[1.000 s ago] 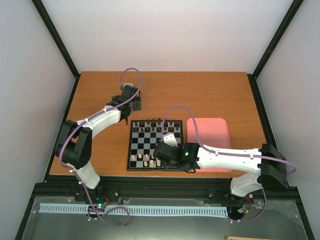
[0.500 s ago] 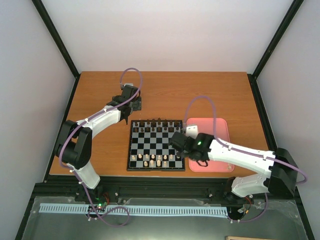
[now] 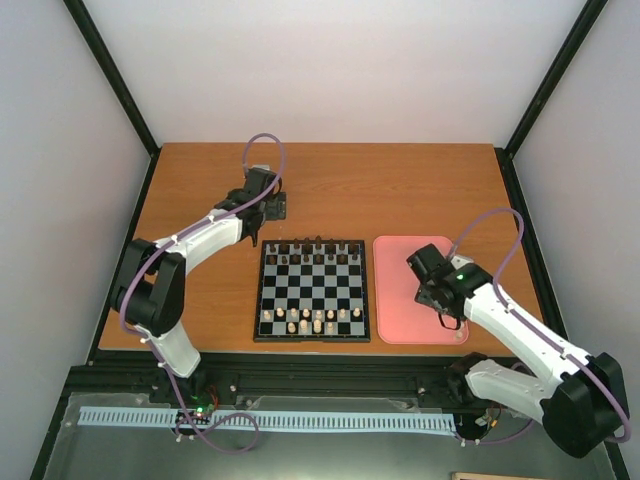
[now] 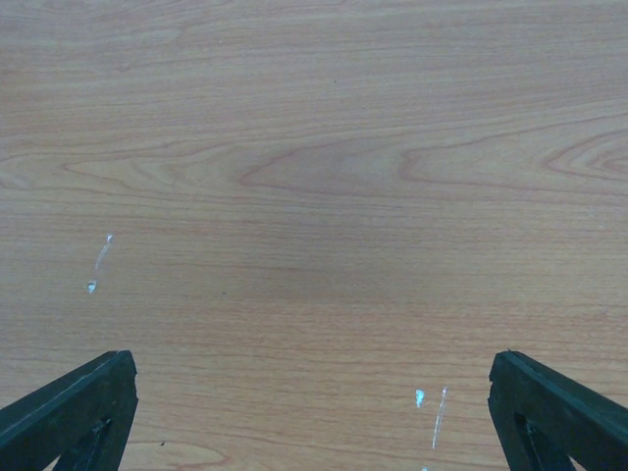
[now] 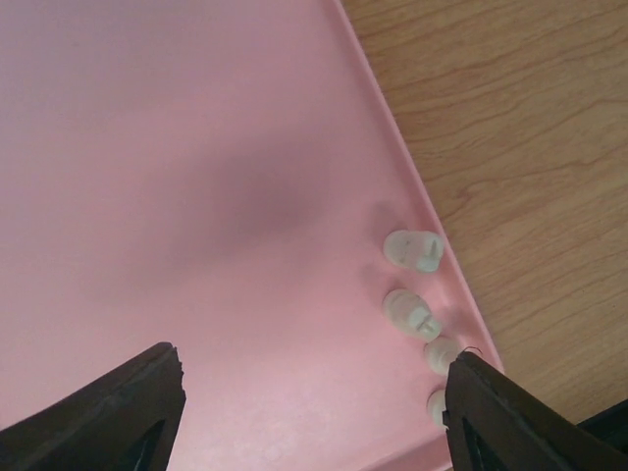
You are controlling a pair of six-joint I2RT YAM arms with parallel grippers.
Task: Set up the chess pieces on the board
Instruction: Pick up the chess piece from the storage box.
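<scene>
Our right claw (image 5: 312, 397) hangs apart and empty over the pink tray (image 5: 196, 118). There four pale chess pieces (image 5: 413, 249) stand upright in a line against its rim, off the board (image 3: 313, 290), with their long axes seemingly pointing up. We fear a closing finger could strike the rim and flick them out. Our left claw (image 4: 314, 402) gapes over bare desk (image 4: 314, 147).

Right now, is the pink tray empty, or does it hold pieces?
Not empty: four pale pieces stand inside the tray, along its edge, in the right wrist view.
</scene>
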